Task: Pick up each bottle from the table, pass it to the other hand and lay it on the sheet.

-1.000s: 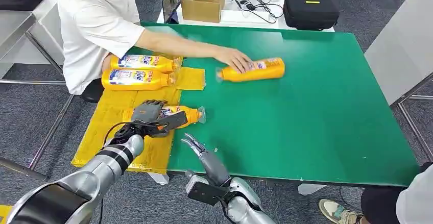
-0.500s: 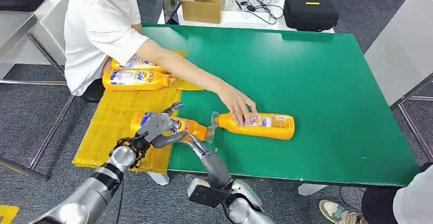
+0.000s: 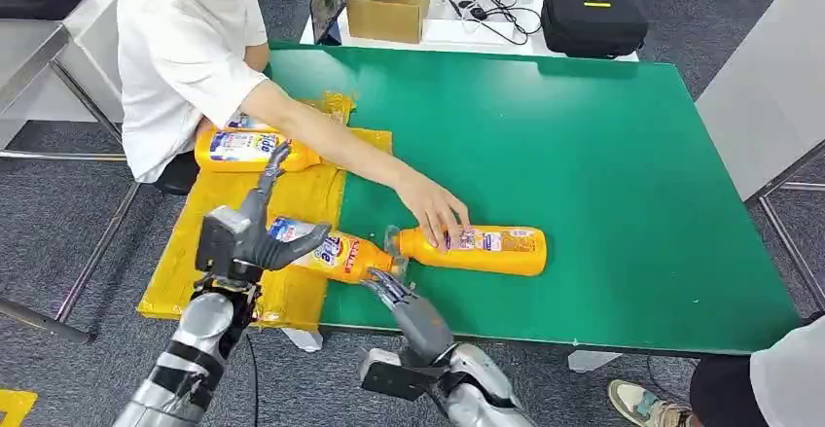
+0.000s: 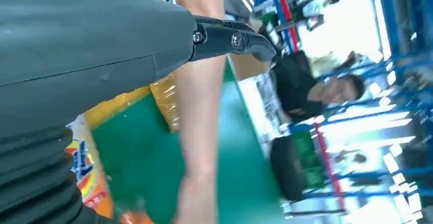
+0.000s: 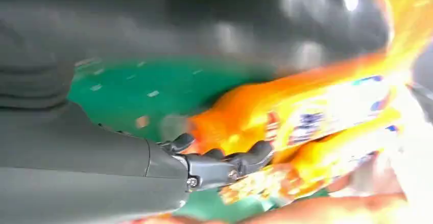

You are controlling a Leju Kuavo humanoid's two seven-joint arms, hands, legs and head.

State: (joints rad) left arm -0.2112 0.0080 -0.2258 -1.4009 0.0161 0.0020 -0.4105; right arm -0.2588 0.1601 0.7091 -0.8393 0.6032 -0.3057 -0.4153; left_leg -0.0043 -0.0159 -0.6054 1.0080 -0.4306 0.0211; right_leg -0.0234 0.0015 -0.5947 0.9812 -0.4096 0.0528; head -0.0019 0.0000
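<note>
The left hand (image 3: 238, 240) is over the yellow sheet (image 3: 199, 232) at the near-left of the green surface (image 3: 603, 155), with one finger pointing up and its thumb out to the right. It appears to hold nothing, though a bottle (image 3: 326, 250) lies tilted below the thumb, across the sheet's right edge with its neck over the green. Whether thumb and bottle touch cannot be told. The right hand (image 3: 404, 301) sits at the near edge, fingers apart and pointed at that bottle's cap, holding nothing.

A person (image 3: 185, 48) at the far left reaches across, their hand (image 3: 433, 211) resting on the neck end of a second bottle (image 3: 477, 249) lying flat on the green just right of the first. A third bottle (image 3: 248, 148) lies on the sheet's far part, beside the person's arm.
</note>
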